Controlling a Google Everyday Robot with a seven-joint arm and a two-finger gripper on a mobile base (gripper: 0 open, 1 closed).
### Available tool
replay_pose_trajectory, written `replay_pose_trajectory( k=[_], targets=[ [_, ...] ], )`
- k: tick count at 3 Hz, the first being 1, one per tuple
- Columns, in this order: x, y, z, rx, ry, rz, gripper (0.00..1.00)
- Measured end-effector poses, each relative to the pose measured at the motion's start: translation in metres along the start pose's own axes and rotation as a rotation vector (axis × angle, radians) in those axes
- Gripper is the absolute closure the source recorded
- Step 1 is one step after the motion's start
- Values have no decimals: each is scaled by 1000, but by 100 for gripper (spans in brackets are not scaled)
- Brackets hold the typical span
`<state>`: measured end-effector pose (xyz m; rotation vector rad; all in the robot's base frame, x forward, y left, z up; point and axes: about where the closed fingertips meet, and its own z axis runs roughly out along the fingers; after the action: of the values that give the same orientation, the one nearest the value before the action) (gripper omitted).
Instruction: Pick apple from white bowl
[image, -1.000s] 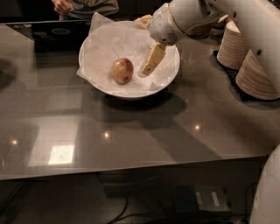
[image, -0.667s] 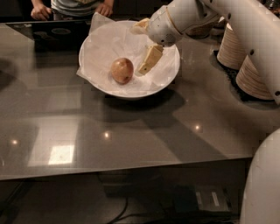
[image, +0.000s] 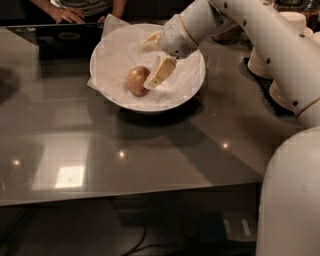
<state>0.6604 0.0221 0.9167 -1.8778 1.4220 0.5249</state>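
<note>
The apple, yellowish-tan with a reddish blush, lies left of centre in the white bowl, which is lined with crinkled white paper and stands on the grey table. My gripper reaches into the bowl from the upper right and is open. Its near finger points down-left with its tip against the apple's right side. Its far finger hangs over the bowl's back part, apart from the apple. The apple rests on the paper.
Stacks of smaller cream bowls stand on the table to the right, behind my arm. A person's hands rest at the far edge by a dark flat device. The glossy table stretches toward the front.
My gripper has moved left and a little lower inside the bowl, bringing the near finger up to the apple. The apple and bowl have stayed put. The person at the back has shifted.
</note>
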Motion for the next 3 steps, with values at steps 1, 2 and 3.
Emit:
replay_pose_trajectory(
  k=[1, 2, 3],
  targets=[
    [2, 2, 14, -37, -16, 2, 24],
    [20, -2, 40, -60, -55, -5, 21],
    [25, -2, 46, -68, -60, 3, 20]
  ],
)
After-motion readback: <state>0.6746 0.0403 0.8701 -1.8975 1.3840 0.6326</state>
